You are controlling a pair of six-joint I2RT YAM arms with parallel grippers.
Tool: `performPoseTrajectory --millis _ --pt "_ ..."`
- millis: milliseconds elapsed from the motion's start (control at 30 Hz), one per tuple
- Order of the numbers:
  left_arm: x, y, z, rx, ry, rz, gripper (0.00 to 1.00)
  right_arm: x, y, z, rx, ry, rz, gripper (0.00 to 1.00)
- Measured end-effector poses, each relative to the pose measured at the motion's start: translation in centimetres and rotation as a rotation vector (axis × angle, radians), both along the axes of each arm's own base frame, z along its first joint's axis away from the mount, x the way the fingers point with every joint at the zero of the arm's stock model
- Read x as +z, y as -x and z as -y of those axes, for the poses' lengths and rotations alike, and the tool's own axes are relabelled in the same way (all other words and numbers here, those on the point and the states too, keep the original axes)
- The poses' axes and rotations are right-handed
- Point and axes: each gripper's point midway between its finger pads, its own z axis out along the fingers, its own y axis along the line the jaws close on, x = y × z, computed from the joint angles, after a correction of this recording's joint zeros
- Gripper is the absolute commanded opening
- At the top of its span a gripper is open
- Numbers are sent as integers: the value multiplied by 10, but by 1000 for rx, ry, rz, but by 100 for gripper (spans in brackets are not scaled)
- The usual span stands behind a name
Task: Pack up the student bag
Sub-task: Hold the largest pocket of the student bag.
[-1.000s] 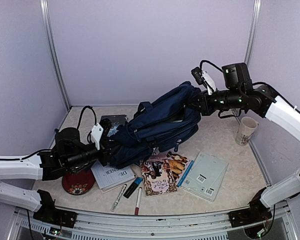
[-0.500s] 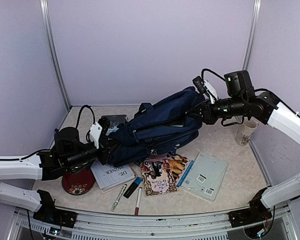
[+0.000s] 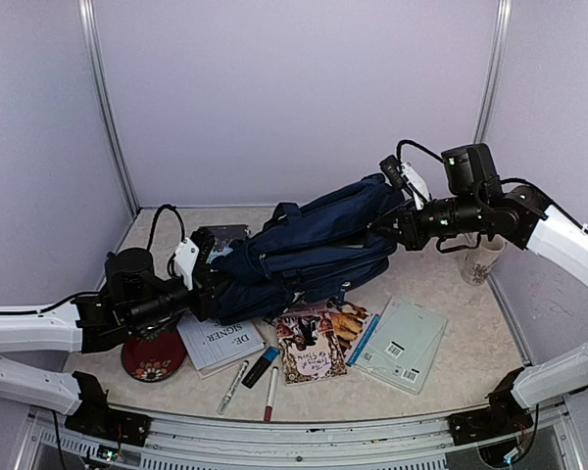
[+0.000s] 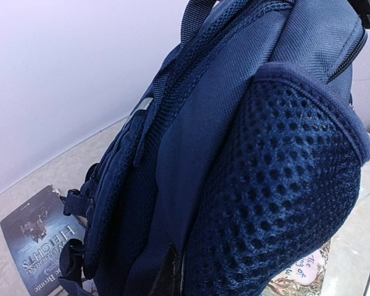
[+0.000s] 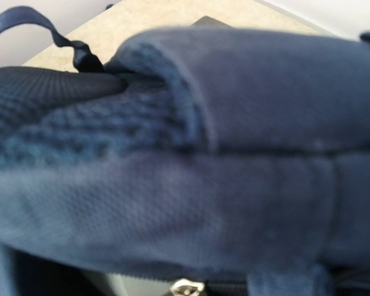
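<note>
The student bag (image 3: 309,250) is stretching across mid-frame between the left gripper (image 3: 208,286) and right gripper (image 3: 397,223). Fabric is hiding both tips, and both grip the bag. Books (image 3: 318,348) are crowding its lower edge, and the table (image 3: 470,333) is showing bare at lower right.

I work inside a booth. The back wall (image 3: 294,98) is pale lilac, and the left wall (image 3: 29,147) and right wall (image 3: 559,78) match it. Grey metal posts (image 3: 106,108) stand at both rear corners. My table (image 3: 441,264) has a beige speckled top, with a metal rail (image 3: 372,433) along its near edge. The light is even and the shadows are soft.
</note>
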Motion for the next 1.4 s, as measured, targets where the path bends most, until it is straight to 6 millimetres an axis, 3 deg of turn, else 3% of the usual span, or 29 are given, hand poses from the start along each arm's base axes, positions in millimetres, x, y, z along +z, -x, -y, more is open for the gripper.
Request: performPoseTrajectory --millis 200,233,300,400,533,600,700,867,933,1067,1133,1233,1267,1300,1333,1400 --pt "1 1 0 -13 4 -2 0 3 -2 6 -34 12 5 0" --pt "1 2 1 -23 6 -4 7 10 -3 7 -44 9 15 0" --pt "-1 4 4 -53 9 -12 37 20 -4 8 -52 2 31 0" --pt "6 16 16 -151 39 -12 68 55 -11 8 -72 -29 96 0" --pt "32 36 37 -306 89 19 82 86 -24 2 -73 -56 157 0" --pt "48 46 45 -375 109 41 90 90 -30 -6 -62 -58 169 0" --pt "88 54 53 -446 159 88 99 88 -33 -21 -24 -51 168 0" --pt "171 66 55 -512 271 207 99 88 -26 -42 35 -48 174 0" --pt "195 68 53 -517 313 231 99 93 -23 -49 52 -54 187 0" --pt "228 42 75 -461 370 204 99 101 -17 -61 83 -60 210 0" --pt "222 20 94 -406 357 177 99 103 -14 -66 95 -61 217 0" --pt "187 -4 127 -317 272 117 98 104 -13 -72 106 -62 222 0" --pt "173 -11 136 -287 236 98 93 104 -12 -73 109 -62 223 0" --pt "163 -16 142 -266 207 87 85 105 -12 -74 111 -62 226 0" --pt "155 -20 145 -249 183 79 70 106 -12 -75 112 -62 228 0" --pt "146 -27 148 -216 152 74 29 107 -12 -75 112 -63 233 0"
